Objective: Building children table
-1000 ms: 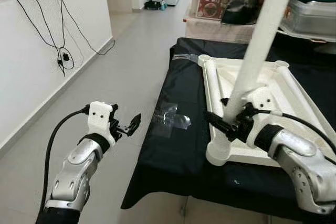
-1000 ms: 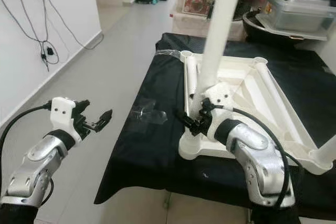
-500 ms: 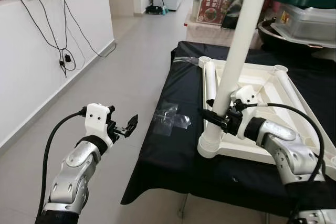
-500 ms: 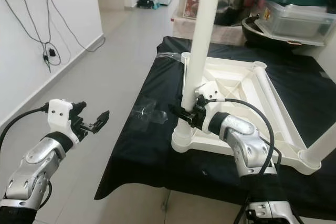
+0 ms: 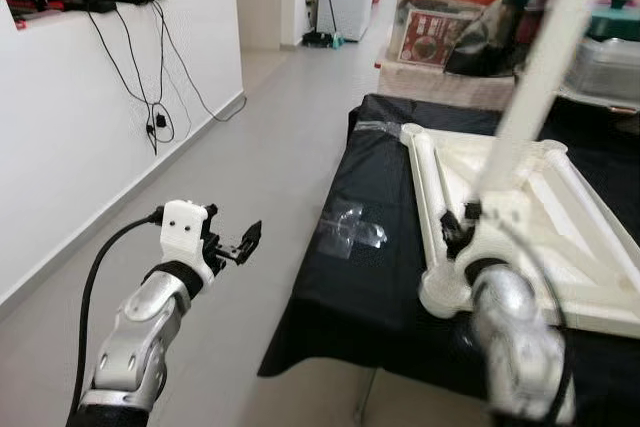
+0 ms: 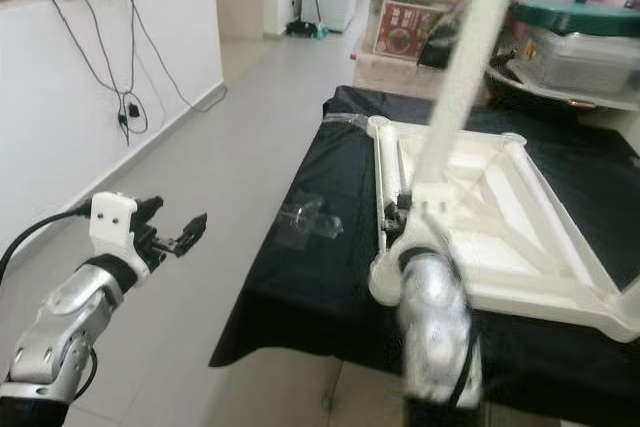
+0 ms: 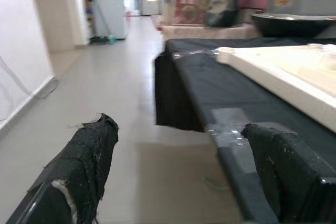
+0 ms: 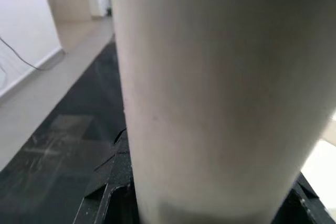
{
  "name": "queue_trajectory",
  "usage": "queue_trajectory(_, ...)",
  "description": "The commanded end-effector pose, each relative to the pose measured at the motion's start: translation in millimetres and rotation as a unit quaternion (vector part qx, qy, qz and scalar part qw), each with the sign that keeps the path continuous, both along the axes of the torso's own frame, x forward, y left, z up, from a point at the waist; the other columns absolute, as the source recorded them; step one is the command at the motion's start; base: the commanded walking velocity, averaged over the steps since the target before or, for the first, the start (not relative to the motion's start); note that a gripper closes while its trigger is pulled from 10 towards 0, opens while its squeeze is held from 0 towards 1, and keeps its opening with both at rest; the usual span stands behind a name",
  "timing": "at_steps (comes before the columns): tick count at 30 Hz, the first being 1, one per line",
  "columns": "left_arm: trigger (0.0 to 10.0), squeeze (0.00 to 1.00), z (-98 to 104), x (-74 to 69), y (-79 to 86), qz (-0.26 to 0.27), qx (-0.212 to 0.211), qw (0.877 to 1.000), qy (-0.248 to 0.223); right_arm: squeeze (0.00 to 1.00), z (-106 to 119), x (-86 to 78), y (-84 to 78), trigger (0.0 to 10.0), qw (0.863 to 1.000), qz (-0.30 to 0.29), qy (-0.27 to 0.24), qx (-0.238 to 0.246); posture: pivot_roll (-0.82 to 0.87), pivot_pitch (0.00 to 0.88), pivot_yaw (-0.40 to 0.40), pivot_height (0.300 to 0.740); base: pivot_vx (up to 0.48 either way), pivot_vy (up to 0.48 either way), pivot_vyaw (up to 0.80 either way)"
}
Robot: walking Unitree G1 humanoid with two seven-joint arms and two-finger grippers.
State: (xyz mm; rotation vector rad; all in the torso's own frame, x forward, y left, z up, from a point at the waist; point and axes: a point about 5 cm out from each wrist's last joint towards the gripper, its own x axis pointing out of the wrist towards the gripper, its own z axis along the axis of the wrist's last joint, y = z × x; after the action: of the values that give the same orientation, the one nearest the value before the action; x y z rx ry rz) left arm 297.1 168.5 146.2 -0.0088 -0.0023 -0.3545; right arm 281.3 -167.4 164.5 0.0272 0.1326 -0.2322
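Gripping the white table leg point(image 5: 535, 77) near its base, my right gripper point(image 5: 455, 235) is sitting at the near corner of the upturned white tabletop point(image 5: 560, 237); in the right wrist view the leg point(image 8: 210, 93) is wedged between the two black fingers point(image 8: 113, 182), so I am reading them as pinched on it. The leg is rising tilted from the corner socket point(image 5: 445, 292), leaning away toward the far right. The right arm is blurred in both head views, so I cannot tell finer detail there.

The tabletop is lying underside up on a table covered with a black cloth point(image 5: 370, 277), its ribs and raised rim showing. A second white leg point(image 5: 428, 172) is lying flat along the tabletop's left rim. A piece of clear plastic wrap point(image 5: 352, 229) is lying on the cloth just left of the tabletop.

I am holding my left gripper point(image 5: 243, 242) out over the grey floor point(image 5: 250, 147), well apart from the cloth-covered table, with its fingers point(image 7: 86, 156) spread and nothing between them.

Black cables point(image 5: 150, 67) are hanging down the white wall on the left, and storage boxes point(image 5: 440, 22) are standing beyond the table.
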Motion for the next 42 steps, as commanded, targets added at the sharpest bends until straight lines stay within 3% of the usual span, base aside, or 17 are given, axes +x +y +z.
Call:
queue_trajectory(1, 10.0, 0.00, 1.5, 1.9, -1.3, -0.006, 0.007, 1.000, -0.001, 0.00, -3.7, 2.0, 1.8, 10.0, 1.000, -0.007, 0.028, -0.005, 0.08, 0.000, -0.050, 0.740, 0.000, 0.000, 0.00)
queue_trajectory(5, 10.0, 0.00, 2.2, 3.1, -2.1, -0.007, 0.007, 1.000, -0.002, 0.14, 9.1, 6.7, 4.9, 10.0, 1.000, 0.007, -0.010, 0.008, 0.08, 0.000, -0.048, 0.740, 0.000, 0.000, 0.00)
queue_trajectory(6, 10.0, 0.00, 2.1, 3.4, -2.9, -0.007, 0.007, 1.000, -0.002, 1.00, 13.1, 8.6, 6.0, 10.0, 0.999, 0.019, -0.019, 0.017, 0.08, 0.000, -0.049, 0.740, 0.000, 0.000, 0.00)
queue_trajectory(8, 10.0, 0.00, 1.6, 3.2, -4.1, -0.008, 0.006, 1.000, -0.002, 1.00, 17.1, 13.1, 7.8, 10.0, 0.998, 0.056, -0.023, 0.024, 0.07, 0.000, -0.050, 0.740, 0.000, 0.000, 0.00)
queue_trajectory(9, 10.0, 0.00, 1.4, 3.1, -4.4, -0.009, 0.006, 1.000, -0.002, 0.00, 18.4, 15.4, 8.6, 10.0, 0.996, 0.077, -0.023, 0.024, 0.07, 0.000, -0.050, 0.740, 0.000, 0.000, 0.00)
queue_trajectory(12, 10.0, 0.00, 0.9, 2.7, -4.6, -0.009, 0.005, 1.000, -0.001, 0.00, 21.0, 19.0, 9.9, 10.0, 0.991, 0.124, -0.030, 0.043, 0.08, 0.000, -0.051, 0.740, 0.000, 0.000, 0.00)
queue_trajectory(14, 10.0, 0.00, 0.3, 1.8, -4.9, -0.009, 0.004, 1.000, -0.001, 0.00, 29.1, 9.6, 14.9, 10.0, 0.946, 0.314, -0.062, 0.059, 0.08, 0.000, -0.054, 0.740, 0.000, 0.000, 0.00)
queue_trajectory(18, 10.0, 0.00, 0.2, 2.0, -4.6, -0.009, 0.005, 1.000, -0.001, 0.00, 24.8, -4.2, 13.6, 10.0, 0.895, 0.441, -0.058, 0.048, 0.08, 0.000, -0.055, 0.740, 0.000, 0.000, 0.00)
queue_trajectory(22, 10.0, 0.00, 0.6, 2.7, -4.3, -0.009, 0.005, 1.000, -0.001, 0.00, 16.5, -6.4, 9.9, 10.0, 0.881, 0.471, -0.042, 0.035, 0.08, 0.000, -0.056, 0.740, 0.000, 0.000, 0.00)
queue_trajectory(23, 10.0, 0.00, 1.1, 3.5, -4.2, -0.009, 0.005, 1.000, -0.002, 0.00, 6.3, -4.6, 8.8, 2.3, 0.870, 0.492, -0.023, 0.033, 0.09, 0.000, -0.060, 0.740, 0.000, 0.000, 0.00)
queue_trajectory(24, 10.0, 0.00, 1.5, 4.0, -4.0, -0.008, 0.005, 1.000, -0.003, 0.00, -1.1, -1.8, 8.9, 0.0, 0.866, 0.500, -0.010, 0.030, 0.09, 0.000, -0.061, 0.740, 0.000, 0.000, 0.00)
queue_trajectory(25, 10.0, 0.00, 1.5, 4.0, -4.0, -0.008, 0.005, 1.000, -0.003, 0.00, -1.1, -1.8, 8.9, 0.0, 0.866, 0.500, -0.010, 0.030, 0.09, 0.000, -0.061, 0.740, 0.000, 0.000, 0.00)
queue_trajectory(29, 10.0, 0.00, 2.7, 2.4, -3.9, -0.007, 0.004, 1.000, -0.005, 0.00, -4.7, 20.8, 7.6, 0.0, 0.899, 0.434, -0.020, 0.049, 0.10, 0.000, -0.065, 0.740, 0.000, 0.000, 0.00)
queue_trajectory(31, 10.0, 0.00, 2.6, 1.5, -2.0, -0.005, 0.005, 1.000, -0.005, 0.00, -6.7, 37.6, -6.0, 0.0, 0.948, 0.313, -0.015, 0.047, 0.10, 0.000, -0.066, 0.740, 0.000, 0.000, 0.00)
queue_trajectory(33, 10.0, 0.00, 2.6, 1.2, -1.1, -0.004, 0.006, 1.000, -0.005, 0.00, -8.1, 41.3, -11.9, 0.0, 0.961, 0.271, -0.010, 0.049, 0.10, 0.000, -0.066, 0.740, 0.000, 0.000, 0.00)
queue_trajectory(35, 10.0, 0.00, 1.9, 1.7, 1.1, -0.002, 0.008, 1.000, -0.004, 0.00, -11.5, 35.3, -27.1, 0.0, 0.995, 0.093, 0.007, 0.021, 0.10, 0.000, -0.068, 0.740, 0.000, 0.000, 0.00)
queue_trajectory(42, 10.0, 0.00, 1.6, 1.0, -1.1, -0.002, 0.006, 1.000, -0.004, 0.00, -15.0, 8.5, -12.0, 0.0, 1.000, 0.005, 0.022, 0.011, 0.09, 0.000, -0.064, 0.740, 0.000, 0.000, 0.00)
